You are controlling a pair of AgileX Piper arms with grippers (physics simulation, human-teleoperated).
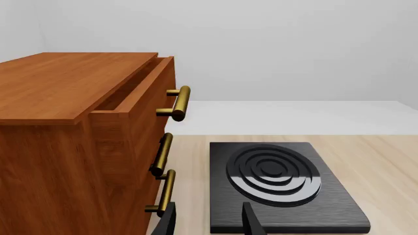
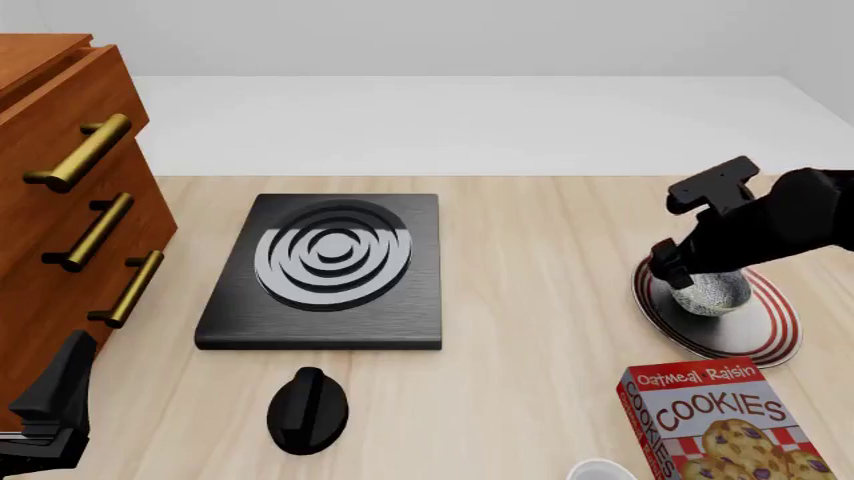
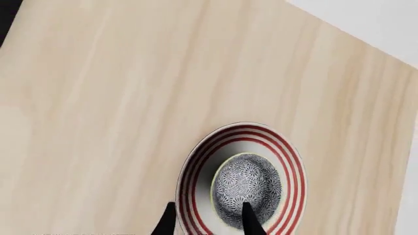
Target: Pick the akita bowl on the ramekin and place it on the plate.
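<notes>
At the front view's right, we see the akita bowl (image 2: 710, 293) sitting on the plate (image 2: 771, 335), our right tool (image 3: 207, 220) spread around its rim. A crooked retreat could snag it.

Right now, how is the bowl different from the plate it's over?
The bowl is narrower and deeper, and the plate is wide and shallow. The bowl carries a fine grey-and-white pattern; the plate is white with red rings near its rim. The right hand straddles the bowl's rim, while the plate lies on the table. Both are round.
</notes>
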